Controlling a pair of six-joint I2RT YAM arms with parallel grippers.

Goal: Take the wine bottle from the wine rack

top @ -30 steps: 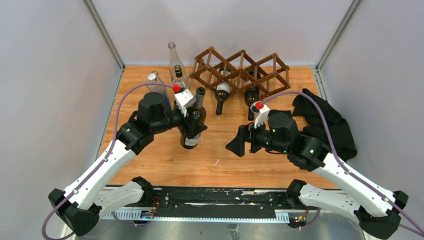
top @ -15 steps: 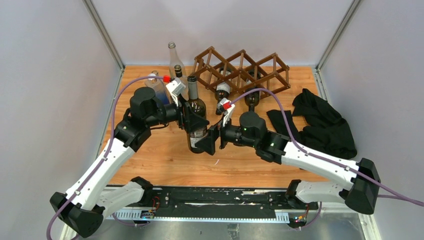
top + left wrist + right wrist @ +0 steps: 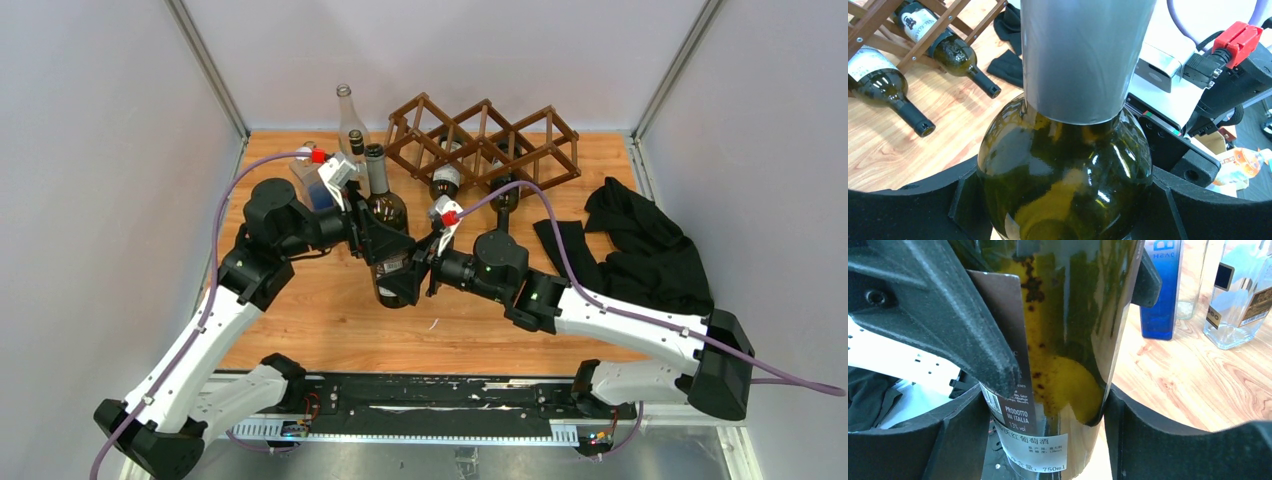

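From above, the wine bottle (image 3: pixel 386 212) is upright, clear of the wine rack (image 3: pixel 480 140). Left wrist: the left gripper (image 3: pixel 1063 220) is clamped under its shoulder. Right wrist: the right gripper (image 3: pixel 1043 440) flanks the labelled body, and it is gripping. The glass looks heavy, slick and breakable, so I'd hold the wide body.

A robotics lab test cell. Plain pale walls (image 3: pixel 100 150) close in the left, back and right of the top view, joined by bare metal posts (image 3: pixel 205 65) at the upper corners. They enclose a wood table (image 3: pixel 330 320). Two white-and-black arms (image 3: pixel 200 340) are bolted to a black rail (image 3: pixel 440 400) along the bottom edge, above a sheet-metal base (image 3: pixel 450 455). Purple cables (image 3: pixel 225 230) with red plugs (image 3: pixel 318 156) run exposed along both arms. A rack (image 3: pixel 480 135), a few bottles (image 3: pixel 345 110) and a black cloth (image 3: pixel 650 250) sit on the table.
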